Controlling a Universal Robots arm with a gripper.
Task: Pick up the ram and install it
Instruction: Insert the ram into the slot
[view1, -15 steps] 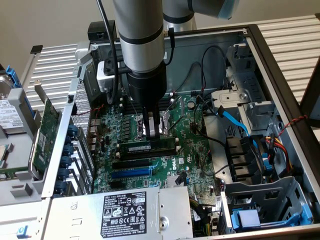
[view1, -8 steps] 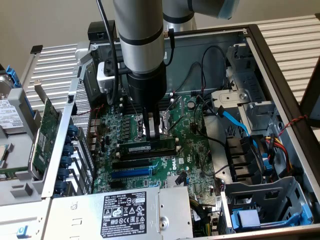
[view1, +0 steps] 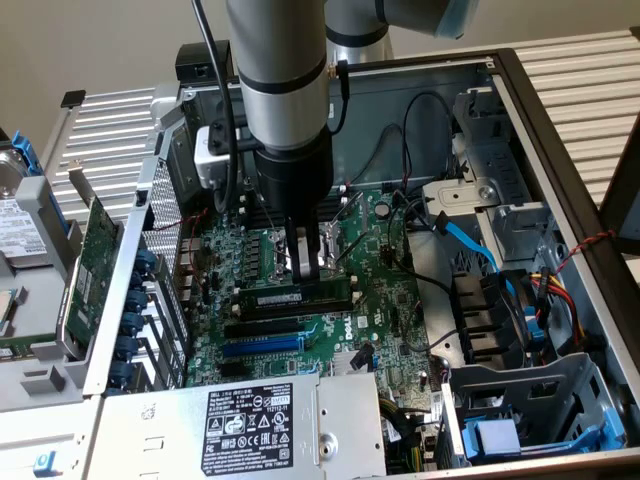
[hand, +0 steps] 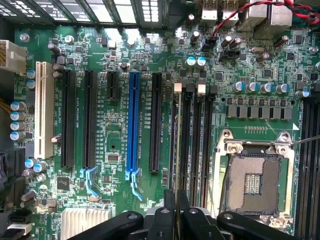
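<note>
**Gripper holding the ram at its slot**

The gripper hangs with its fingers closed on the upper edge of the ram. The ram stands on edge in a memory slot near the middle of the motherboard, between the CPU socket and the blue expansion slot.

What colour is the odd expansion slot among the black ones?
Blue slot; clearest in the wrist view.

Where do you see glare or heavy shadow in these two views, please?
Exterior view: a bright highlight runs down the arm's silver metal sleeve, and the black plastic shroud sits in shadow. Wrist view: the slotted vents are washed out white.
</note>
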